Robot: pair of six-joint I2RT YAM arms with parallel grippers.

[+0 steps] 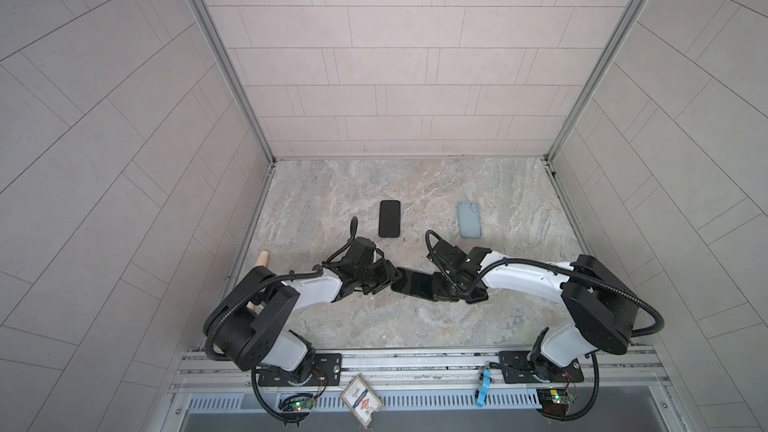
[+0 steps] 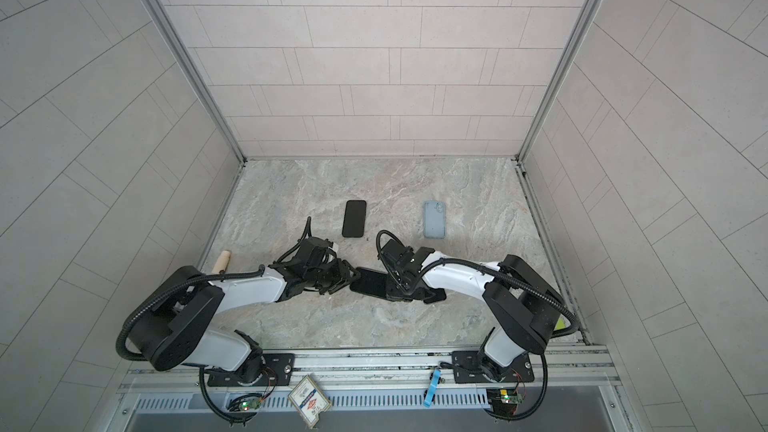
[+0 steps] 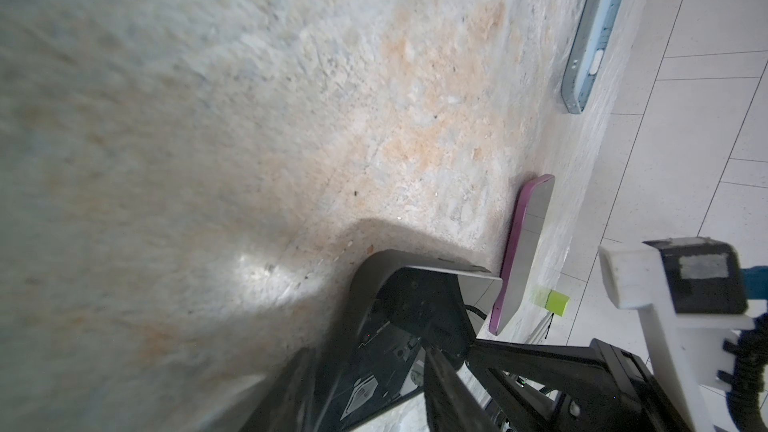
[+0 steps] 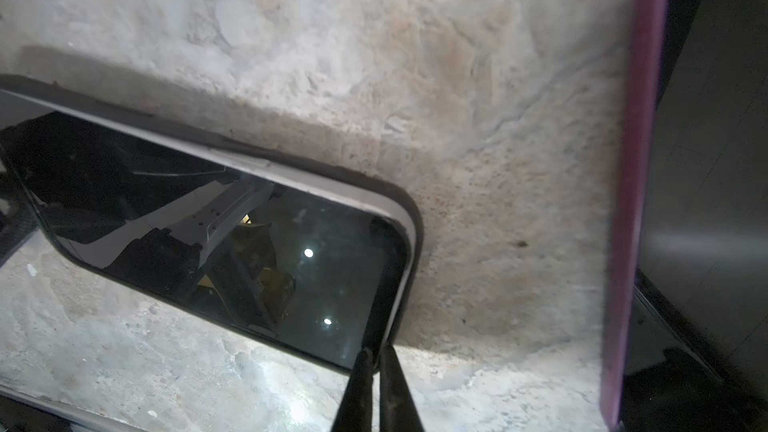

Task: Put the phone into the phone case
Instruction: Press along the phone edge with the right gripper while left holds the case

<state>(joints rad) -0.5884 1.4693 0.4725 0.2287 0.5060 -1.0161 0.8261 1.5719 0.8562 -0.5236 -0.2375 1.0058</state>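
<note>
A grey-edged phone [image 1: 413,283] is found between the two hands, near the front middle of the table [image 1: 374,184]. Its dark screen is turned up. In the right wrist view, the right hand [image 4: 375,357] is seen clamped on the phone's thin edge, close to a corner, with its fingertips pressed together. The left hand [image 1: 383,281] is placed at the other end of the phone. In the left wrist view its fingers [image 3: 446,392] are seen apart, and one is laid across the screen, but it cannot be told if the phone is gripped by them. A shadow is cast on the table beside the phone.

Farther back, a black phone [image 1: 390,218] is laid flat with its screen up. The blue phone case [image 1: 469,219] is laid flat on the table, well to the right of that phone and apart from both hands.
</note>
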